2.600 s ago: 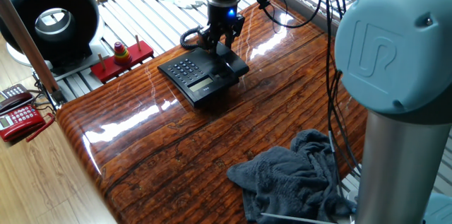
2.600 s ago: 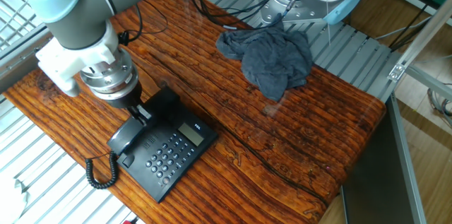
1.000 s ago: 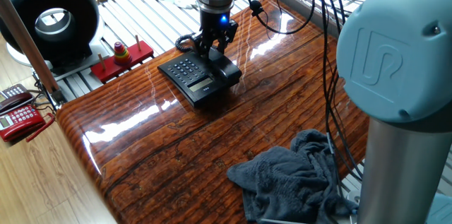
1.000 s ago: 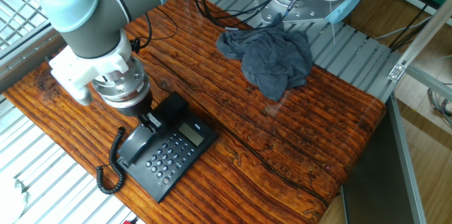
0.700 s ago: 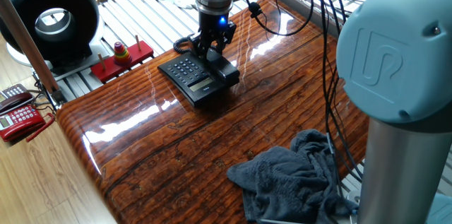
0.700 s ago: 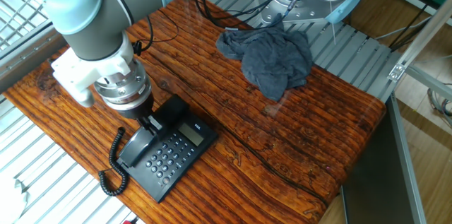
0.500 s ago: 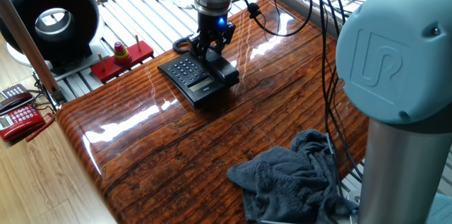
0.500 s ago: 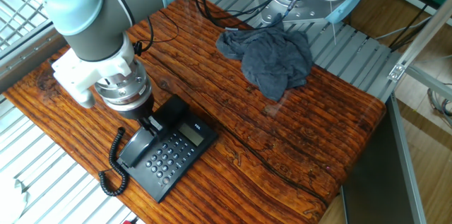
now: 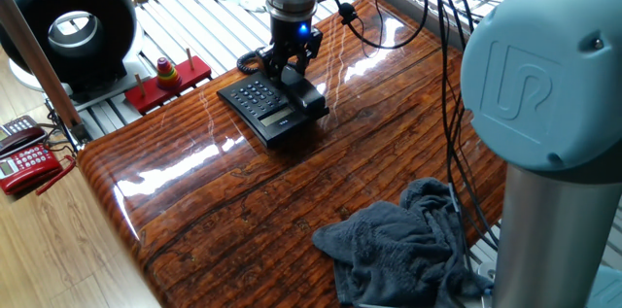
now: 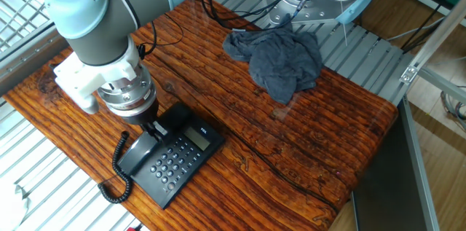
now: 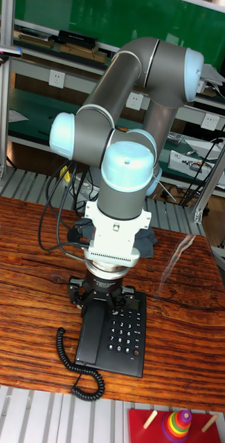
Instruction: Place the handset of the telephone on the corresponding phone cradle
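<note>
The black handset lies along the side strip of the black keypad telephone base. That strip is the phone cradle, and the handset covers it. My gripper points straight down over the handset's far half. Its fingers are open on either side of the bar. The black coiled cord trails from the handset's near end over the table edge.
A crumpled grey cloth lies on the wooden table away from the phone. A red ring-stacking toy sits just off the table. A red telephone and a black round device are beyond it.
Over 2.6 s the gripper carried the handset sideways onto the base's side strip. In the last half second it opened and crept slightly; the cord's loop sagged a little.
</note>
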### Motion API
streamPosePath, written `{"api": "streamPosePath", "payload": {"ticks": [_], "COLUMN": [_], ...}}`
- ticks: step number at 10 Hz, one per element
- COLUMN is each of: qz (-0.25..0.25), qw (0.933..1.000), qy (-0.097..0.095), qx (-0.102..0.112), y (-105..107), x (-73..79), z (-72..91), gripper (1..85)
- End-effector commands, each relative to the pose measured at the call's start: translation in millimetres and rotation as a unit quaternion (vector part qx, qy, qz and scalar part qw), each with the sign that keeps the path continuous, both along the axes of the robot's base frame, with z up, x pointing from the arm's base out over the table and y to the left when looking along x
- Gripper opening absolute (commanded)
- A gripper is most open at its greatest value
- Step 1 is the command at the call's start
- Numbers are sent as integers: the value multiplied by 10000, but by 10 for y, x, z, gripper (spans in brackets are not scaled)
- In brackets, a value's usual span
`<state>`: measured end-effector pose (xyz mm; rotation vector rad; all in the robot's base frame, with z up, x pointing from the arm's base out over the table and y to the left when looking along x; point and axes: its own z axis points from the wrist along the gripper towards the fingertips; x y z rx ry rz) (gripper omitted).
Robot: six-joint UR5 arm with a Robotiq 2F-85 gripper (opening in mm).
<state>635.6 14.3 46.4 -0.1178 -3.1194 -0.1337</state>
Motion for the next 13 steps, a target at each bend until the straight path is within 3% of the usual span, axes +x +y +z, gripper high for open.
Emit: {"api": "streamPosePath", "payload": {"ticks": [1,5,13], "qz": [62,51,152], "qw": [9999,9998,9998], "qy": [-92,-122,-122], "qx": [65,118,27], "y": [27,65,-11], "x": [47,56,42], "z": [13,70,281], "gripper": [587,593,597]}}
